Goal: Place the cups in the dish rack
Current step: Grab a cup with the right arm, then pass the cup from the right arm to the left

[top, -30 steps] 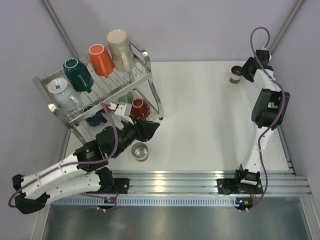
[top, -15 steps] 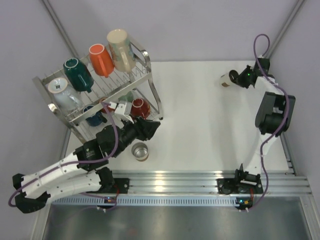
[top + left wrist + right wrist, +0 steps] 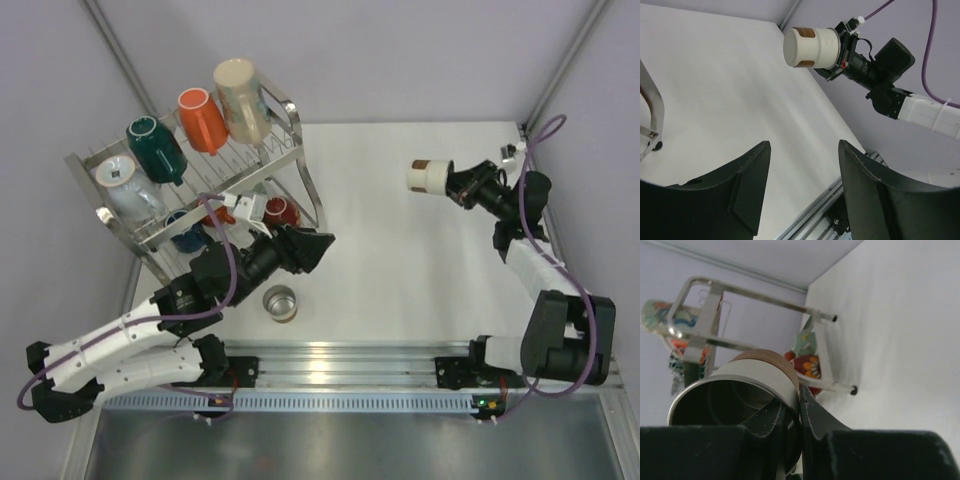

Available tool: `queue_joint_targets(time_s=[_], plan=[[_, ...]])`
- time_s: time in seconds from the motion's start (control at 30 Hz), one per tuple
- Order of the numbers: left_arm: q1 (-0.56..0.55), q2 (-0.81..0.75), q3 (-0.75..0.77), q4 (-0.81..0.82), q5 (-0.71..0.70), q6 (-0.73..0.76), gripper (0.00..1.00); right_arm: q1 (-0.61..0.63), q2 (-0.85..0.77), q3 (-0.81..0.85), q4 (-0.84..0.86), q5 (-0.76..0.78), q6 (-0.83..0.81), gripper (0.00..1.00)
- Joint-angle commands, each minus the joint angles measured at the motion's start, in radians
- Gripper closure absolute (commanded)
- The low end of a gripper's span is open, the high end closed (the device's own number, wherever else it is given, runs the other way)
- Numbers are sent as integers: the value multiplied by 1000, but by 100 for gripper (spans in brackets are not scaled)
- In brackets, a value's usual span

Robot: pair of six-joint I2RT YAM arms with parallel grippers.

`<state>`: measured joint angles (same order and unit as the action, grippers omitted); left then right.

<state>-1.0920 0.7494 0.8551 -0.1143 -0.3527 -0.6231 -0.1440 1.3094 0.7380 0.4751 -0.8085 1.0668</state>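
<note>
My right gripper (image 3: 453, 181) is shut on the rim of a small white-and-brown cup (image 3: 431, 176), one finger inside and one outside (image 3: 799, 412). It holds the cup (image 3: 747, 385) on its side above the table's far right, its base pointing left; the cup also shows in the left wrist view (image 3: 811, 48). My left gripper (image 3: 312, 250) is open and empty (image 3: 802, 155), just right of the dish rack (image 3: 292, 150). The rack's top tier holds a pale cup (image 3: 120, 185), a teal cup (image 3: 155, 148), an orange cup (image 3: 202, 120) and a tall beige cup (image 3: 240, 98). A navy cup (image 3: 188, 236) and a red cup (image 3: 281, 211) sit on the lower tier.
A silver cup (image 3: 280, 303) stands upright on the table below my left gripper, near the front rail (image 3: 400, 360). Frame posts (image 3: 560, 60) rise at the back corners. The rack's foot (image 3: 853, 389) rests on the white table.
My right gripper has lifted the white-and-brown cup from the back right corner and carried it left, tipped on its side. My left gripper has shifted slightly right, away from the rack.
</note>
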Motion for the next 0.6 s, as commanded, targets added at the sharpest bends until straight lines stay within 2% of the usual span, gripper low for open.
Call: queue_joint_targets(time_s=[0.0,0.1,0.13,0.23,0.33,0.43,0.57], plan=[[0,27,38,148,32,55,38,85,-117,-70,307,-123,200,100],[0,53,39,180,56,98,36,148,-162,-159,544,-142,378,100],[0,60,36,192,67,108,36,196,-168,-181,679,-139,480,100],[0,90,29,246,127,154,35,266,-165,-256,943,-104,654,100],[0,126,22,323,232,180,32,364,-144,-293,1061,-68,722,100],[0,166,28,369,311,186,27,424,-134,-311,1102,-40,743,100],[0,199,47,363,288,195,25,451,-150,-316,1125,-32,753,100]])
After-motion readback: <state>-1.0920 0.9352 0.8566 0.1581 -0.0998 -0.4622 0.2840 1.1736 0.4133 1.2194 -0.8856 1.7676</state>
